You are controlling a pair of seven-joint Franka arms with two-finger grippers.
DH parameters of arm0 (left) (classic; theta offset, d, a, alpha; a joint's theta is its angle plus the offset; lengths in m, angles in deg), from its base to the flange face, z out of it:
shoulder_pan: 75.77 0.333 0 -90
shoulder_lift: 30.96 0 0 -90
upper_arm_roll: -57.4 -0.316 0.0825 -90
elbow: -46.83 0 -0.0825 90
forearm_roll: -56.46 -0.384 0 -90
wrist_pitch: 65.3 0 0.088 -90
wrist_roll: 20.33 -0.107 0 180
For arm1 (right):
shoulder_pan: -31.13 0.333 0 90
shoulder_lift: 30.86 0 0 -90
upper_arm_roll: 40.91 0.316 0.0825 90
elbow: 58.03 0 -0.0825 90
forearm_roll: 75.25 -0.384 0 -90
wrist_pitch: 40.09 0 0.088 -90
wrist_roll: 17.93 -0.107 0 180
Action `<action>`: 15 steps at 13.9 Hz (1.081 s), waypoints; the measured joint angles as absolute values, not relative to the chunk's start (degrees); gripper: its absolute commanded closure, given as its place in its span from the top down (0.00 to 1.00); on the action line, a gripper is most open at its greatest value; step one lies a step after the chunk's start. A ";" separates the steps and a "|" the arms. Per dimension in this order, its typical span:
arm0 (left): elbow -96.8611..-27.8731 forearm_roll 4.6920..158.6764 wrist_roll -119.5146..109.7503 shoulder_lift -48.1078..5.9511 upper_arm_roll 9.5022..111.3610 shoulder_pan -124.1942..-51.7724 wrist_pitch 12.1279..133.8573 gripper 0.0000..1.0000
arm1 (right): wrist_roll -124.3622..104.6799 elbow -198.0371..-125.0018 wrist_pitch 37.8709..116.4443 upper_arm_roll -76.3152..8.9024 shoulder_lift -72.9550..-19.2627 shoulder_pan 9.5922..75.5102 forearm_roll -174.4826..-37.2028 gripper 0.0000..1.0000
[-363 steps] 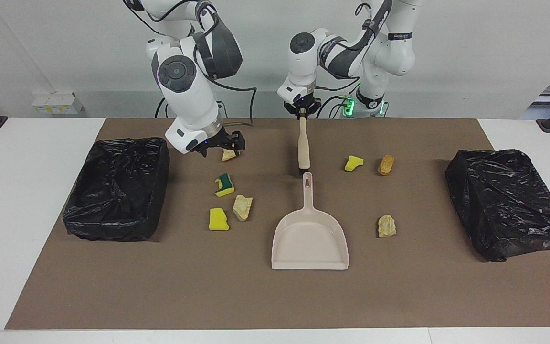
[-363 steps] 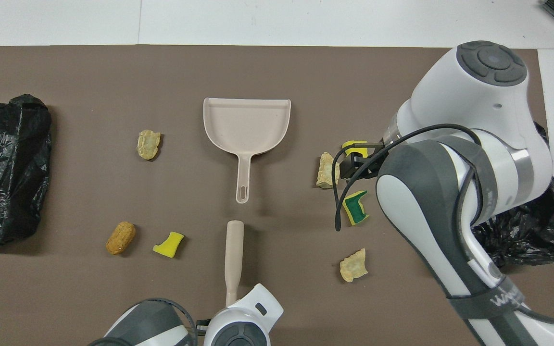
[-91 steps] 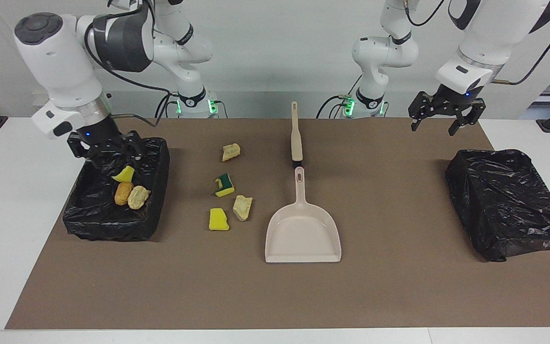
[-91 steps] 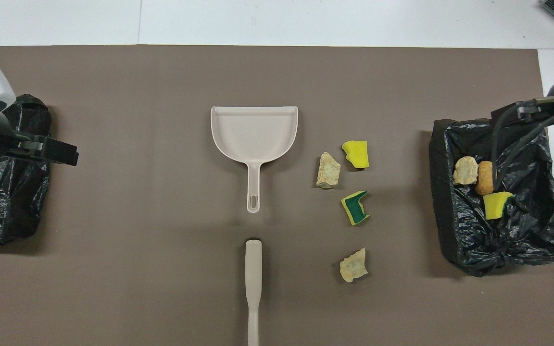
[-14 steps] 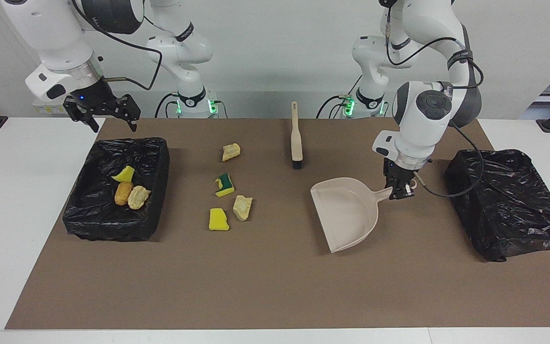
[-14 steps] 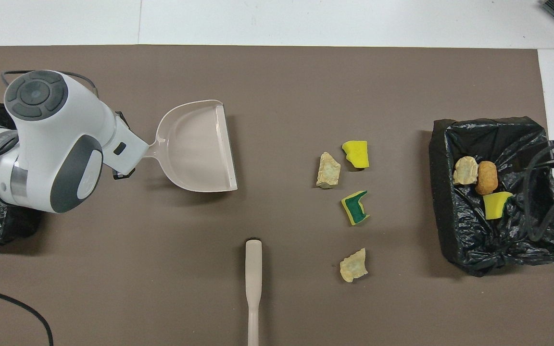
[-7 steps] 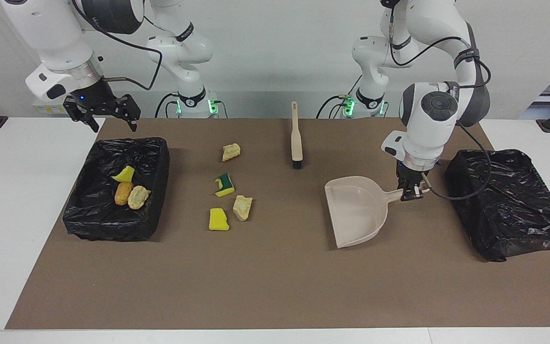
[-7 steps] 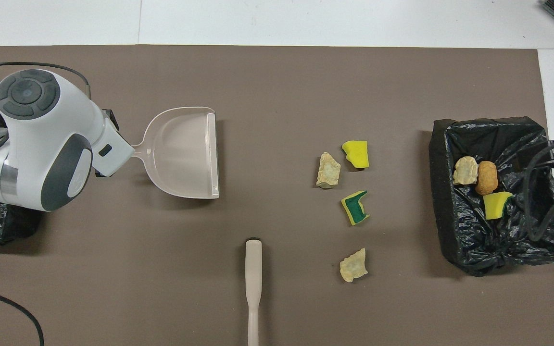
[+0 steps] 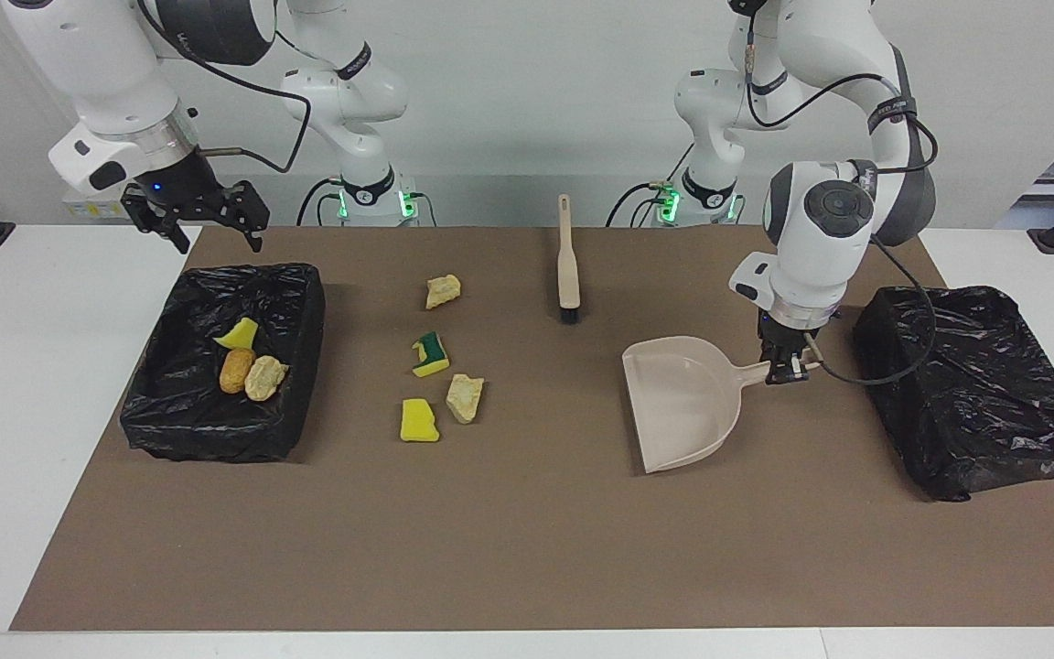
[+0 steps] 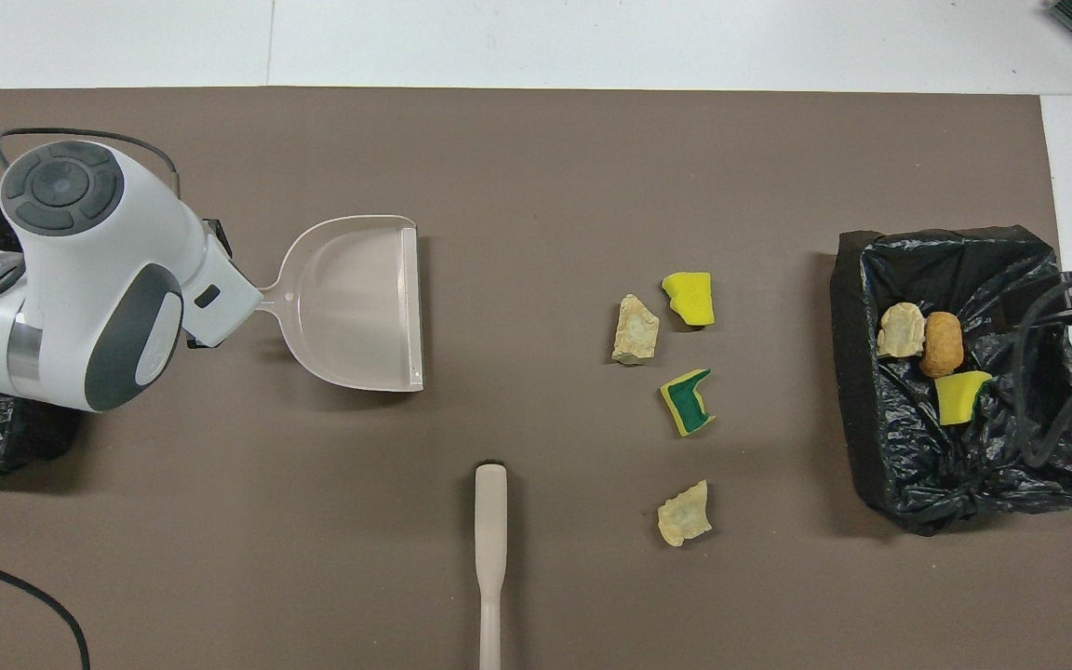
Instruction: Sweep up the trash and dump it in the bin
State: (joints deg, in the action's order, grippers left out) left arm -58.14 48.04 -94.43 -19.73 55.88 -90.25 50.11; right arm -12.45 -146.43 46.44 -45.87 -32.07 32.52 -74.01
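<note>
Bin (image 9: 220, 366) holds three trash bits, apparently; left gripper (image 9: 785, 366) clamps empty dustpan (image 9: 687, 403), right gripper (image 9: 198, 212) wide.

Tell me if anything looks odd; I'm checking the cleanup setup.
Yes: the left claw holds the dustpan by its handle, away from the four scraps on the mat, while the brush lies unused. The right claw hangs open by the bin.

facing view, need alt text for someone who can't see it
The left gripper holds the beige dustpan by its handle on a brown mat, four trash chunks lying loose mid-table. Three more sit in the black-lined bin under the open right gripper; a brush lies unused.
</note>
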 measured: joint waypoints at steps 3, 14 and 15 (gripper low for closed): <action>-58.14 48.04 -94.43 -19.73 55.88 -90.25 50.11 0.00 | -12.45 -146.43 46.44 -45.87 -32.07 32.52 -74.01 1.00; -58.13 48.04 -94.43 -19.73 56.09 -90.27 50.29 0.00 | -10.28 -152.31 51.49 -45.79 -32.01 32.60 -74.11 1.00; -58.13 48.04 -94.43 -19.73 56.08 -90.27 50.35 0.00 | -8.73 -153.84 52.70 -45.70 -31.99 33.21 -74.62 1.00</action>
State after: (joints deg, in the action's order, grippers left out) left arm -58.13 48.04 -94.43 -19.73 56.08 -90.27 50.35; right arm -8.73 -153.84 52.70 -45.70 -31.99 33.21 -74.62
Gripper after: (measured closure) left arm 0.670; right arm 0.000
